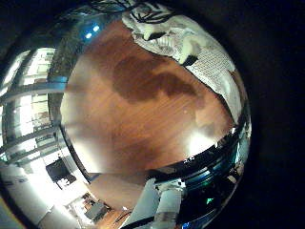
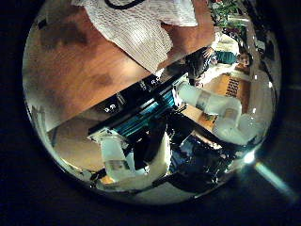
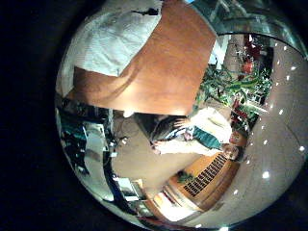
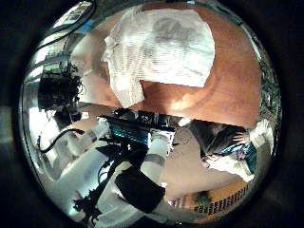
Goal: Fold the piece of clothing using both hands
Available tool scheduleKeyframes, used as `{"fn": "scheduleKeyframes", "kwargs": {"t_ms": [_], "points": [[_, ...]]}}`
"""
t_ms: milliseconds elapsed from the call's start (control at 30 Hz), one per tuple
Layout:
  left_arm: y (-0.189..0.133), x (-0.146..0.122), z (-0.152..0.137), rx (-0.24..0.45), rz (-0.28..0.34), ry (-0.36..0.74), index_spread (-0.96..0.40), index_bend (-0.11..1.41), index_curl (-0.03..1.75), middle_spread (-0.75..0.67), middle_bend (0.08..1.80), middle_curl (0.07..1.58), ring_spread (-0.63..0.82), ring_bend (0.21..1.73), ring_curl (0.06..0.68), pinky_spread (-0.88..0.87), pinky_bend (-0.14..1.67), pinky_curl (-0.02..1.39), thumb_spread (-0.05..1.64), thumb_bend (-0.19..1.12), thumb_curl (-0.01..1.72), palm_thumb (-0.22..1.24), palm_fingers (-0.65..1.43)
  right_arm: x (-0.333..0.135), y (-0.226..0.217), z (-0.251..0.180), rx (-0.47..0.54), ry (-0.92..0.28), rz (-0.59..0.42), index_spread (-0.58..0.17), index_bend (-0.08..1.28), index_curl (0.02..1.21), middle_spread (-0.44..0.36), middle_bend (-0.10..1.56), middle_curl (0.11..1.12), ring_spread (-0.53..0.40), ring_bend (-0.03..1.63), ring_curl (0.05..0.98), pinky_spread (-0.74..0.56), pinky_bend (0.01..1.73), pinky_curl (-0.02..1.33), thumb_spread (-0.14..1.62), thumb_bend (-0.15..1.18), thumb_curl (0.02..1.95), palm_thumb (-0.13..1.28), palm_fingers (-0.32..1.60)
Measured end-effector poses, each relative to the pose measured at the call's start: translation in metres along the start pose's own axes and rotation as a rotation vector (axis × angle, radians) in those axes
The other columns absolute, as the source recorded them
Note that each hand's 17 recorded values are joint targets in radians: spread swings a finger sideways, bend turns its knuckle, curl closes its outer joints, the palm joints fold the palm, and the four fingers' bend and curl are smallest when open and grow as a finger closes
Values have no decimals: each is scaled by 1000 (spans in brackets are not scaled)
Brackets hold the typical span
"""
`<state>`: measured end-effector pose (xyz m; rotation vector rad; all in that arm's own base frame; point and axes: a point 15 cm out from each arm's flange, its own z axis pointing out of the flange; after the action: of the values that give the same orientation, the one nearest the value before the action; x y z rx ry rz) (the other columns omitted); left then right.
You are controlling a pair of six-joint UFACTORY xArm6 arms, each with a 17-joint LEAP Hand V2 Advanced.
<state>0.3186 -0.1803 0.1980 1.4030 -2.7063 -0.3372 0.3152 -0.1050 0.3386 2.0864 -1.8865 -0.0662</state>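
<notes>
Garment (image 4: 161,52) lying flat on table (image 4: 228,90), roughly rectangular, long axis running across the tabletop, one corner reaching the table edge nearest the arms. Left fingertips visible at the cloth, no fingers of the right hand visible; cannot tell their state. Nothing seen holding the garment.

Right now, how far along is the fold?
Done: the garment lies on the wooden table, and its outline looks compact, so it may already be partly folded; the palm views cannot confirm this. In hand: nothing. The left fingertips reach the cloth in one view. Left: grasping and finishing the fold, as far as these views tell.
</notes>
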Motion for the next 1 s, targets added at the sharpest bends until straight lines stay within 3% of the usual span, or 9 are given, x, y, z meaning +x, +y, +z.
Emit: {"fn": "scheduleKeyframes", "kwargs": {"t_ms": [333,633,867,1000], "points": [[-35,20,33,74,51,20,39,125,222,480,158,246,540,618,195,514,473,318,1014,-27,279,117,-113,-2,29,19,-33,-15,51,-288,151,264,53,202,360,177,485,253,333,571,263,1250,-15,206,204,92],[-46,40,55,38,92,20,53,129,203,479,181,234,554,610,198,519,452,313,971,-28,289,118,-78,-5,32,23,-42,-16,74,-287,149,263,62,205,359,178,492,255,334,566,267,1250,-15,206,204,98],[-47,42,59,15,90,-9,100,155,220,326,306,303,495,629,201,500,376,286,952,-13,311,209,94,-5,35,24,-55,-19,80,-287,154,263,58,205,359,179,493,255,334,565,268,1242,-16,207,198,99],[-45,31,62,-16,66,-61,88,169,239,187,427,364,339,667,216,432,340,279,970,-4,327,313,240,-6,36,22,-48,-17,79,-287,152,264,62,203,358,179,495,256,334,562,269,1234,-16,208,196,101]]}}
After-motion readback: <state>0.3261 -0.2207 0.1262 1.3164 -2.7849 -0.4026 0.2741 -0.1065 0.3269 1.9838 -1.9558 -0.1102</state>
